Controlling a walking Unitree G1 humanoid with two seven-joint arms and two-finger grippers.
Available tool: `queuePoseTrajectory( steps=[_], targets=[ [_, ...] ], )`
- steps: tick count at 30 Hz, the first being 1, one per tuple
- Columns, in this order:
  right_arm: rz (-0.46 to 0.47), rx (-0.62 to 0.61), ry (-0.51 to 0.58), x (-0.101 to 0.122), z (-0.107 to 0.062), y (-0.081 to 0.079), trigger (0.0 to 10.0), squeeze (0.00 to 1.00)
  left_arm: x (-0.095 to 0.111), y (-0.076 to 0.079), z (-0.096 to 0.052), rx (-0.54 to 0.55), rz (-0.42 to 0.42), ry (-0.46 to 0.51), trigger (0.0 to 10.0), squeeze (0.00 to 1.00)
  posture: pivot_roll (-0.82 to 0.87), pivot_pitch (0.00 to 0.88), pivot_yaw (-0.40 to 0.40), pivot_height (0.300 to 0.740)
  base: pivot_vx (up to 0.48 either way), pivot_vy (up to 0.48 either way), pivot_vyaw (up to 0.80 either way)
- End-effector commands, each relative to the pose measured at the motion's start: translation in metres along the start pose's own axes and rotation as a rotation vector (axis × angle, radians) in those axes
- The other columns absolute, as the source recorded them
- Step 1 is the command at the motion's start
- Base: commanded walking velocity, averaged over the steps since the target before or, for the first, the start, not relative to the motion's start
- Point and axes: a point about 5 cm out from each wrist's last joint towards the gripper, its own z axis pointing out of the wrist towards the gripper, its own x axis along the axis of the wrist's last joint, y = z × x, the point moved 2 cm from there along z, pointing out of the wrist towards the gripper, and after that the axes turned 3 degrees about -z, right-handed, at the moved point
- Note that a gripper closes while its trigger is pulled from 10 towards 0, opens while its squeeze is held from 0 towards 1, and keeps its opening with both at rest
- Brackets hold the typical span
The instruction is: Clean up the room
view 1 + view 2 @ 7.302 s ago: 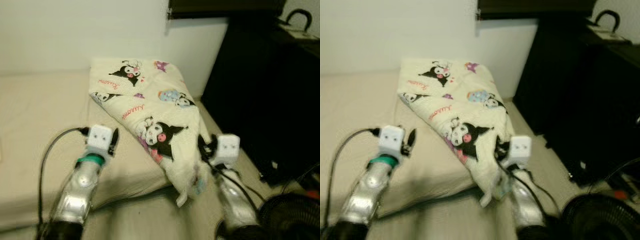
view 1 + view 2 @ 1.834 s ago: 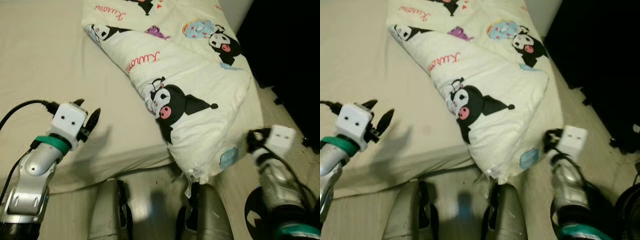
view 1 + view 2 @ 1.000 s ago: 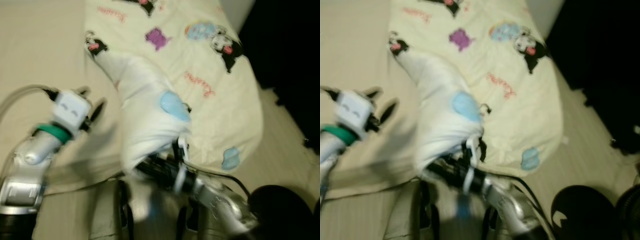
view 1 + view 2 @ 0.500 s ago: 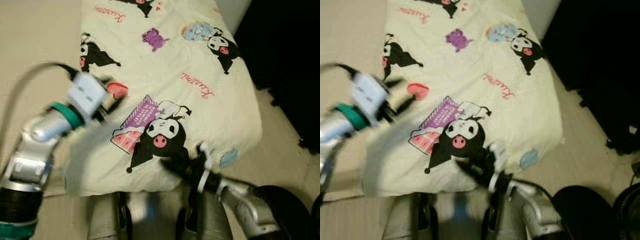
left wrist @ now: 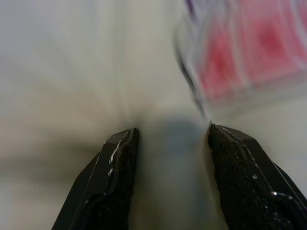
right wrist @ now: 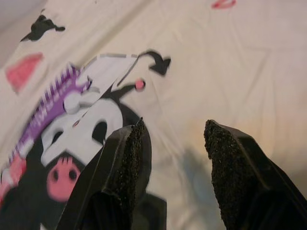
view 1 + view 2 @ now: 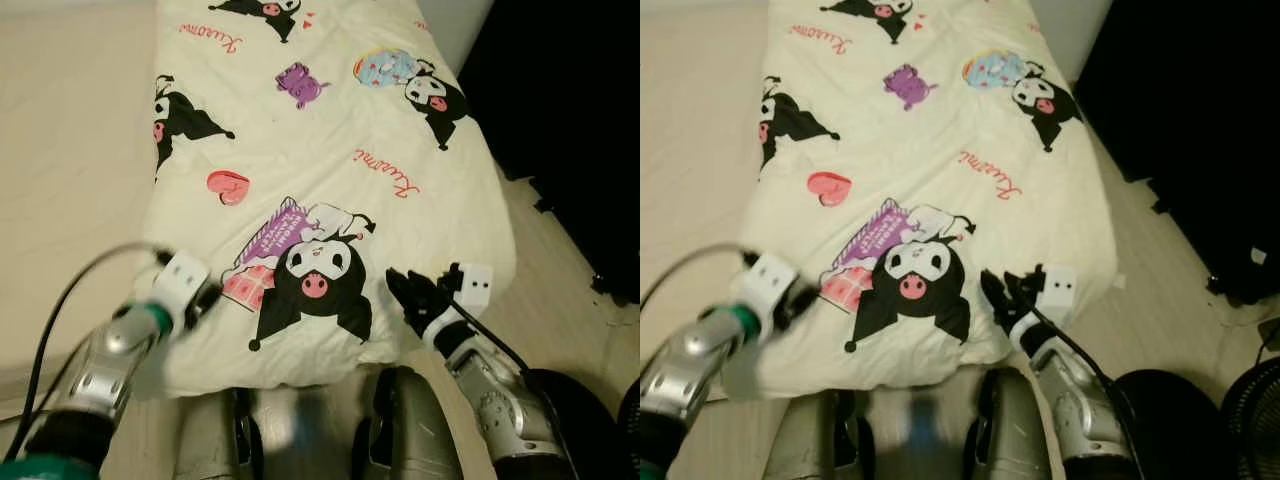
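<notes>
One cartoon-print blanket (image 7: pixel 330 150) lies spread over the bed (image 7: pixel 60 150); left claw (image 7: pixel 205 298) and right claw (image 7: pixel 410 290) both parted, empty.

You are looking at a cream blanket (image 7: pixel 330 150) lying spread out flat over the right side of the bed, its near edge hanging just past the foot end and its right edge draping down toward the floor. It is showing printed cartoon figures in black and white with pink noses, plus a red heart, a purple shape, a pale blue patch and red script lettering. The fabric is lying mostly smooth, with only light creases running across it.
</notes>
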Motion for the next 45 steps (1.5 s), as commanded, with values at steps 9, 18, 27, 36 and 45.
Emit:
queuePoseTrajectory(
  steps=[9,18,27,36,45],
  targets=[
    [0.025,-0.018,0.013,0.0,0.003,-0.005,10.0,0.0,-0.096,0.041,-0.046,-0.072,0.014,-0.419,10.0,0.0,0.08,0.183,0.015,0.6,0.0,0.0,0.0],
    [0.01,0.001,0.078,0.015,0.002,-0.005,10.0,0.0,0.005,0.023,-0.064,0.104,0.071,0.157,10.0,0.0,0.11,0.131,-0.005,0.6,0.0,0.0,0.0],
    [-0.062,0.034,0.118,0.011,-0.035,-0.016,10.0,0.0,0.089,0.043,-0.09,0.166,0.1,0.482,10.0,0.0,0.13,0.035,-0.018,0.6,0.0,0.0,0.0],
    [-0.209,0.021,0.14,0.012,-0.015,-0.026,10.0,0.0,0.088,0.008,-0.061,0.408,-0.061,0.463,10.0,0.0,0.09,0.0,-0.011,0.605,0.0,0.0,0.0],
    [-0.184,-0.04,0.129,0.01,-0.011,-0.02,10.0,0.0,0.089,0.0,-0.053,0.417,-0.072,0.428,10.0,0.0,0.08,0.0,-0.009,0.63,0.0,0.0,0.0]
  ],
)
